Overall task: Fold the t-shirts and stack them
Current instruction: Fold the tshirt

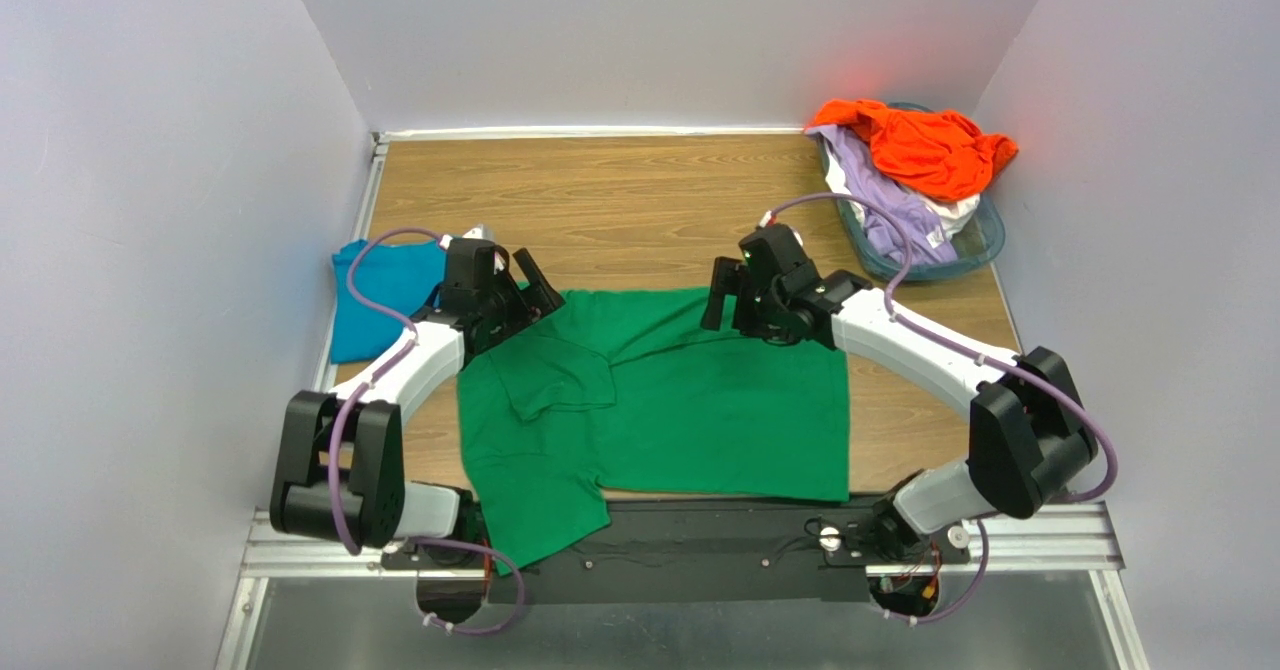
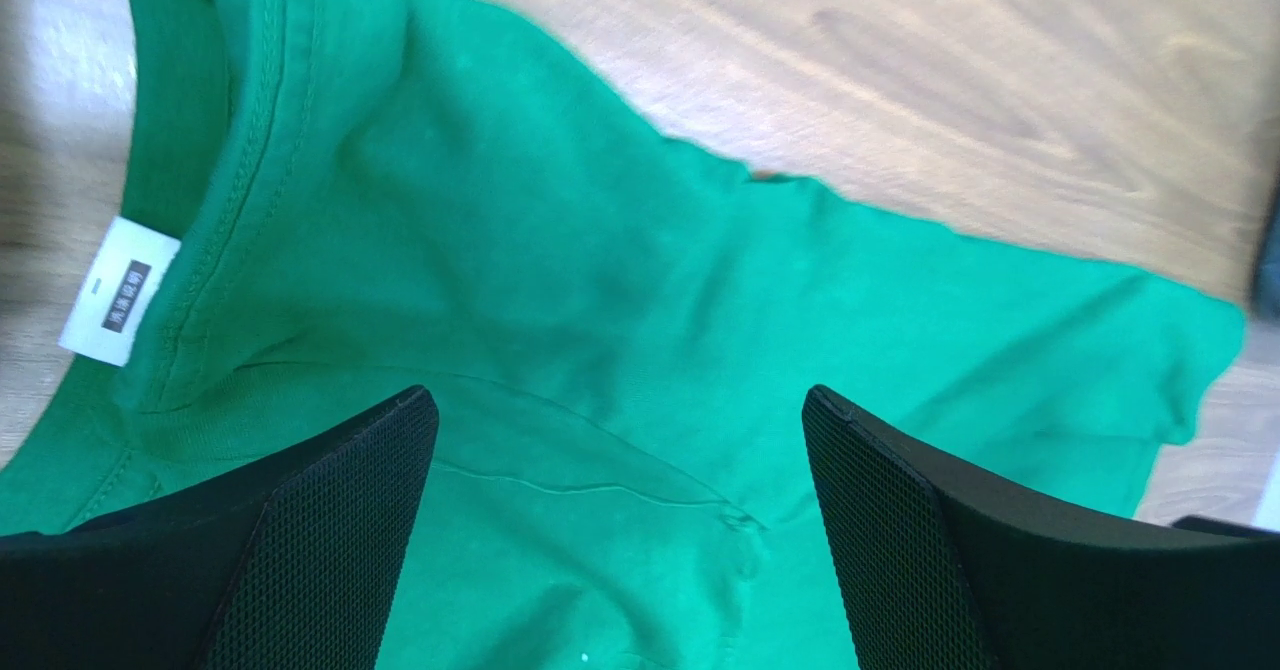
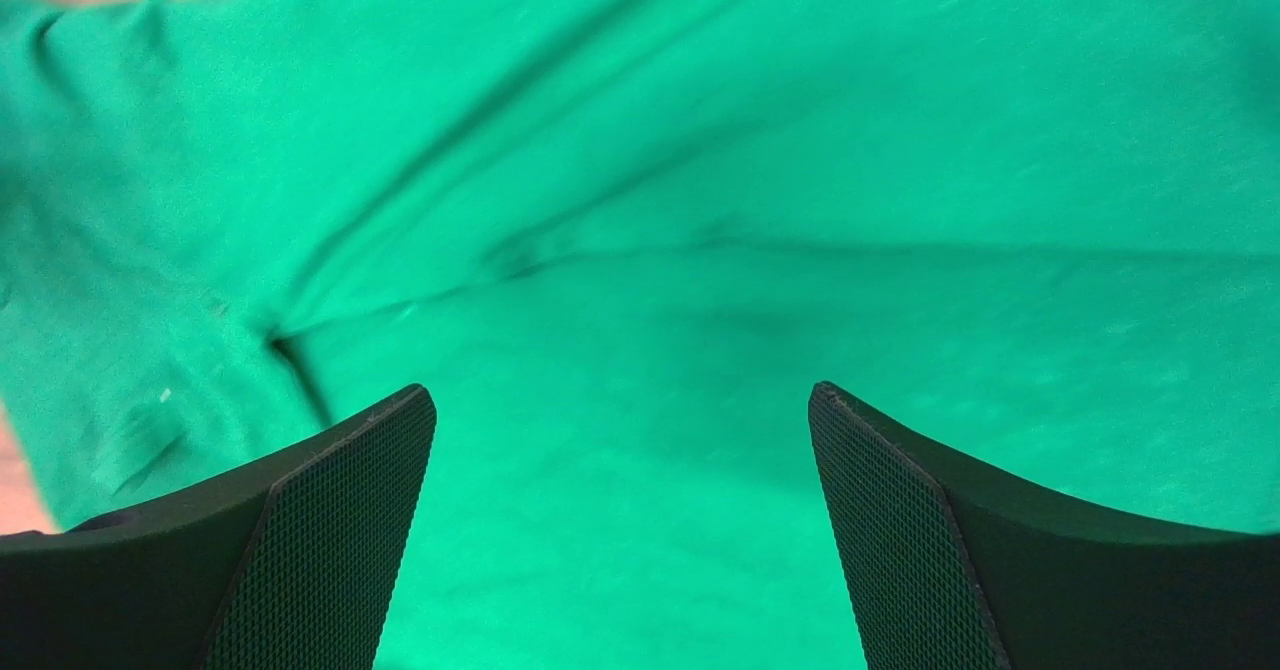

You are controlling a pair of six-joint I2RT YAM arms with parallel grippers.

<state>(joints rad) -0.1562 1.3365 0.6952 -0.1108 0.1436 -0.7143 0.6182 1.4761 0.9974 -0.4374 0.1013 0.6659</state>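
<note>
A bright green t-shirt [image 1: 676, 400] lies spread on the wooden table, one sleeve folded over its left part. My left gripper [image 1: 529, 283] is open over the shirt's far left corner; its view shows the collar with a white label [image 2: 117, 288] and green cloth [image 2: 631, 325] between the fingers. My right gripper [image 1: 724, 292] is open over the shirt's far edge, with green cloth [image 3: 631, 400] filling its view. A folded teal-blue t-shirt [image 1: 376, 298] lies at the left. Orange [image 1: 920, 145], lavender [image 1: 887, 202] and white [image 1: 950, 216] shirts are heaped in the basket.
The clear bluish plastic basket [image 1: 980, 243] stands at the far right corner. White walls close in the table on the left, back and right. A metal rail [image 1: 1052, 538] runs along the near edge by the arm bases.
</note>
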